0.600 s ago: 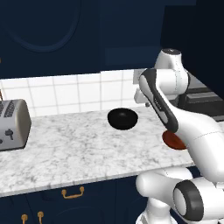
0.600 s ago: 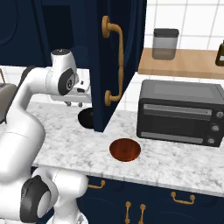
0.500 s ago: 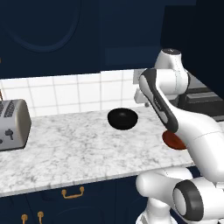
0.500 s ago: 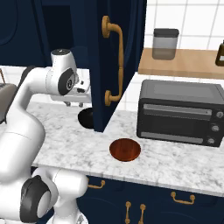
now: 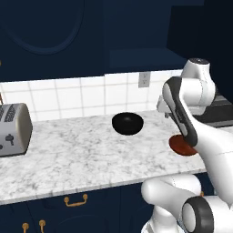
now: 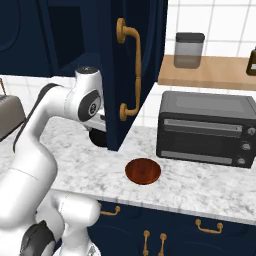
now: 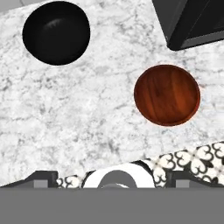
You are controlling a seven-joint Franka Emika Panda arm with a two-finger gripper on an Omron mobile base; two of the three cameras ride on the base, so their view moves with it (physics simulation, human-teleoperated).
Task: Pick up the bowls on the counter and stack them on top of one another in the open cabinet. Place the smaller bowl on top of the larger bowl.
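Black bowl [image 5: 128, 124] is sitting upright on the marbled counter [image 5: 68, 154], glossy, deep, plain rim, mouth up. Reddish-brown bowl [image 6: 143, 171] is lying upright on the same counter, shallow, wood-grain inside, slightly narrower than the black one, sitting closer to the counter's front edge. From above, black bowl [image 7: 56, 33] and reddish-brown bowl [image 7: 167, 95] are sitting well apart, not touching. Navy cabinet [image 6: 70, 35] is hanging above the counter, door standing open.

Base views flanking the arm; hand view straight down, seemingly high, sharing black bowl [image 7: 56, 33] and reddish-brown bowl [image 7: 166, 94].
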